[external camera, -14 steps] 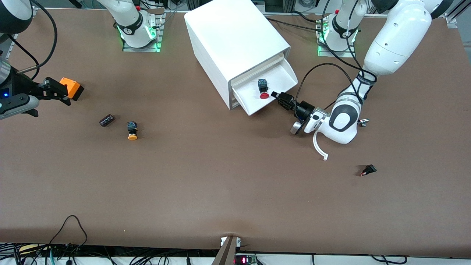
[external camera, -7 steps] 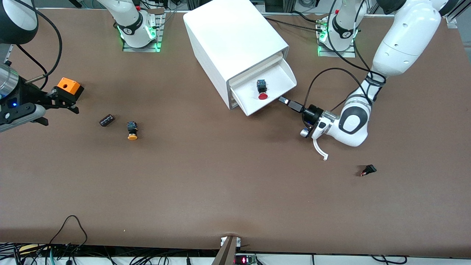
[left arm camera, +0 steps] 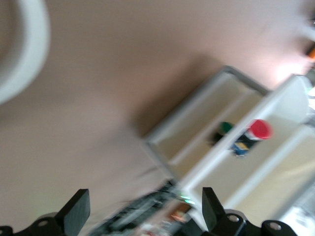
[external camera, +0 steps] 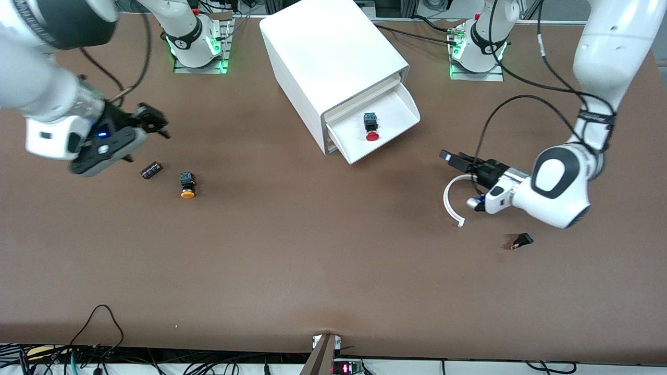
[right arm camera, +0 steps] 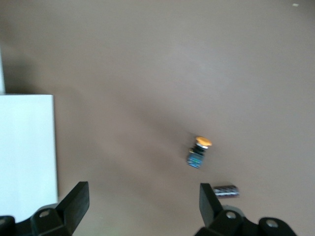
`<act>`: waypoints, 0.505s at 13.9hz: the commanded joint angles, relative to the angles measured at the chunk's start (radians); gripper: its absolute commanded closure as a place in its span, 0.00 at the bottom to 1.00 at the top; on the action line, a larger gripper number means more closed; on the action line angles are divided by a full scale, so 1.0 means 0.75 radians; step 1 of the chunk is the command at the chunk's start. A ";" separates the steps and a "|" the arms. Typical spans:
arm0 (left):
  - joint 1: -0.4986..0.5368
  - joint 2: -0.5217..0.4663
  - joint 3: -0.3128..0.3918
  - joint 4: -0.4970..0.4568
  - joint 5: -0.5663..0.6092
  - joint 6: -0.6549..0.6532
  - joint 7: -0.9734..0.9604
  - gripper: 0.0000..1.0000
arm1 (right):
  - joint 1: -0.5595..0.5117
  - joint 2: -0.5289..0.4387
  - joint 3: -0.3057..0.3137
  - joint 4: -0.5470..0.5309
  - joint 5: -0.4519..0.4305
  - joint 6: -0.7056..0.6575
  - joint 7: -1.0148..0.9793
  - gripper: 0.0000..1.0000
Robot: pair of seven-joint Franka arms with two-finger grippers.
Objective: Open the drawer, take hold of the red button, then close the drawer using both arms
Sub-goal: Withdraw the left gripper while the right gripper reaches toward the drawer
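Red button (external camera: pixel 372 136) lay in opened drawer (external camera: pixel 388 133); left gripper (external camera: pixel 452 159) released lip, backed off, fingers spread; right gripper (external camera: pixel 151 121) approached, fingers spread.

The drawer (external camera: pixel 383 127) (a shallow white tray with a flared cream-white front lip) is seen pulled out of the white box cabinet (external camera: pixel 328 57), its floor exposed. The button (external camera: pixel 371 127) is seen lying on its side on that floor, near the middle, its round red mushroom cap turned toward the drawer's front lip and its black-and-blue body toward the cabinet. It is touched by neither hand.
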 commanded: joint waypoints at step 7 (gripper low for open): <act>0.091 -0.162 0.011 0.269 0.540 0.012 0.095 0.00 | 0.544 0.470 0.026 0.410 -0.009 0.198 0.879 0.01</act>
